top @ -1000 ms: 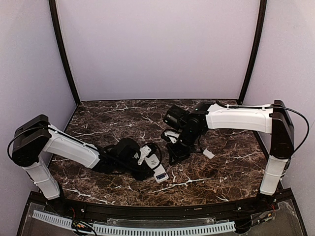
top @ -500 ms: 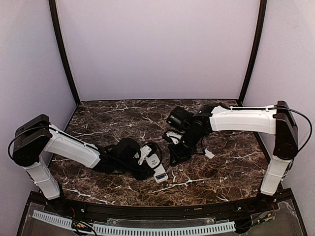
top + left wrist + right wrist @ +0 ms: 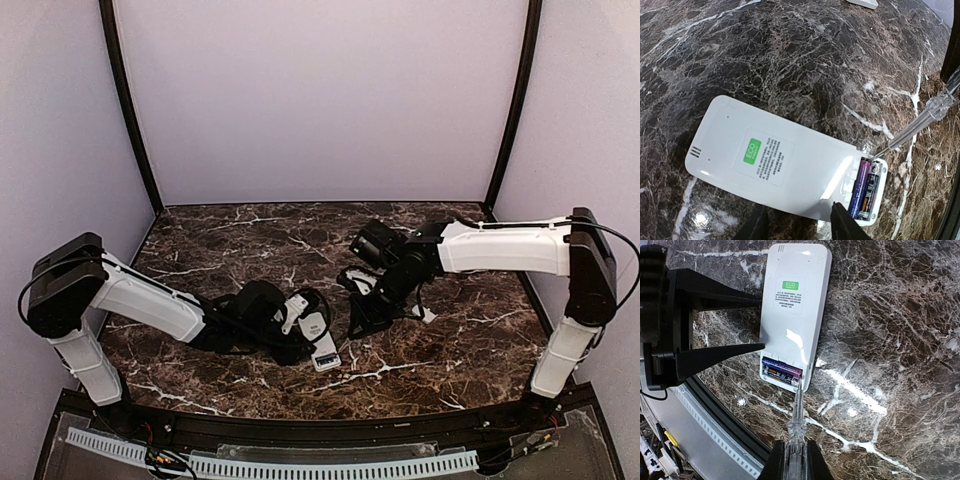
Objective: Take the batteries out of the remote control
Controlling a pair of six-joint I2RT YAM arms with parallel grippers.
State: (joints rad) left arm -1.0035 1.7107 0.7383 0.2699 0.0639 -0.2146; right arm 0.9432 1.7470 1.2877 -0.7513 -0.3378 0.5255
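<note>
Remote control (image 3: 770,160): lies back-side up on the marble table (image 3: 230,240), near the front edge and left of centre. Its position matches 1.0 s ago to within a slight shift. The battery bay at its near end is uncovered. Batteries (image 3: 864,192): 2, side by side in the bay, 1 purple, 1 dark with print; both still seated.

Change since 1.0 s ago: the right arm's forearm and wrist have drifted rightward in the top view, and its gripper has moved slightly nearer the front. The left arm is unchanged.

Right gripper (image 3: 795,454): clamped on the clear handle of 1 screwdriver (image 3: 920,120). The shaft slants down to the remote, with the tip at the bay's end corner, touching or just beside the nearest battery; contact cannot be told.

Left gripper (image 3: 759,324): fingers spread apart, both tips set against 1 long edge of the remote, nothing held between them.

Surroundings: 1 small white cover piece (image 3: 427,314) lies on the table to the right of the right gripper, well apart from the remote, same spot as before.

Obstruction: in the top view the left gripper hides part of the remote; its bay end shows.

Count: 1 remote, 2 batteries, 1 cover piece, 1 screwdriver.
</note>
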